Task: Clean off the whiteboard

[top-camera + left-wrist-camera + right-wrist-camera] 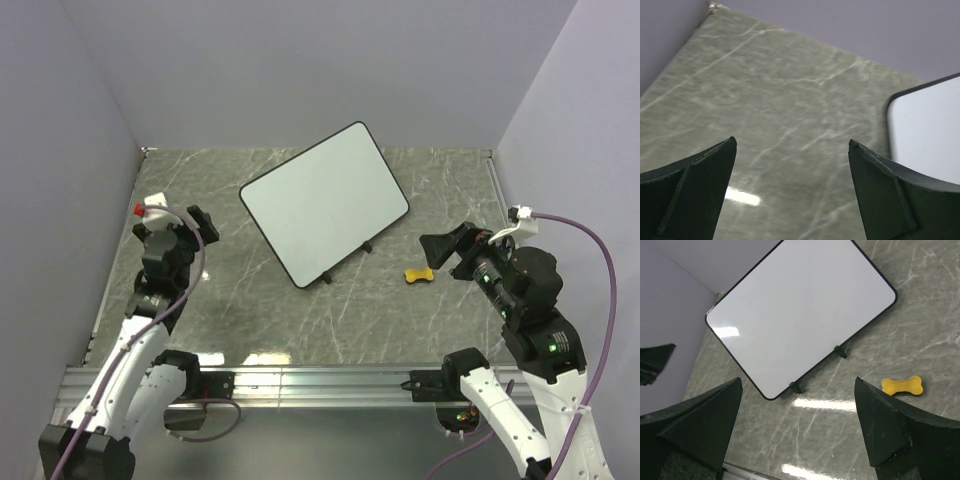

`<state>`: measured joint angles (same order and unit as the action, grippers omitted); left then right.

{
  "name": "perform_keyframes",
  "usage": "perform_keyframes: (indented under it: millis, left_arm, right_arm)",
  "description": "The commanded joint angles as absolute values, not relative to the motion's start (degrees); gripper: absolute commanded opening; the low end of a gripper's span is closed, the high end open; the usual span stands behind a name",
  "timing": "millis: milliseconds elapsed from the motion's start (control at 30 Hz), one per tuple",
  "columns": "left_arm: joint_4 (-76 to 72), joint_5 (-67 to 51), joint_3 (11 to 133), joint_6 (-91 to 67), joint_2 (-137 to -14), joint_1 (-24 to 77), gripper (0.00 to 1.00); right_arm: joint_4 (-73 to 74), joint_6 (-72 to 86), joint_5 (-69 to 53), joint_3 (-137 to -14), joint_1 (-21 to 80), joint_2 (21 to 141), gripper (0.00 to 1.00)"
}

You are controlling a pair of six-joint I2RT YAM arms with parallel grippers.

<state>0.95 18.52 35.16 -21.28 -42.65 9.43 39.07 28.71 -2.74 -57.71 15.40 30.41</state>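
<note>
- Your whiteboard (325, 203) stands tilted in the middle of the bench (250, 310), turned at an angle, with one corner near the back wall (320, 60).
- Its two black feet sit on the near long edge, facing you.
- Your left fingers (695, 190) are spread wide, gripping nothing, over marble left of the board's rounded corner.
- Your right fingers (890, 430) are released too, just right of the yellow eraser (419, 274).
- The eraser lies apart from the board, near its right foot, and open bench runs along the near edge.

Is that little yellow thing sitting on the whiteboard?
No, the yellow eraser lies on the table, apart from the whiteboard.
</note>
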Motion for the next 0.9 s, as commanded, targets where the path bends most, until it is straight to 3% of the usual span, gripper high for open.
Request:
perform_keyframes:
  millis: [0, 400, 533, 867]
  left_arm:
    - [-19.28, 26.01, 27.35, -9.43, -41.13, 9.76, 0.99]
    - [-52.02, 10.03, 10.64, -7.75, -58.17, 4.39, 0.99]
    - [-57.54, 12.57, 7.66, -5.28, -63.09, 4.39, 0.99]
    - [-70.92, 6.07, 10.9, -6.85, -78.47, 2.37, 0.99]
  right_arm:
    - [36.48, 28.66, -2.2, -57.39, 15.47, 31.2, 1.0]
    - [37.35, 28.65, -1.67, -56.69, 15.91, 29.71, 1.0]
    - [38.41, 28.65, -1.76, -57.13, 16.26, 30.06, 1.0]
    - [37.53, 29.27, -4.3, -56.6, 17.49, 32.43, 1.0]
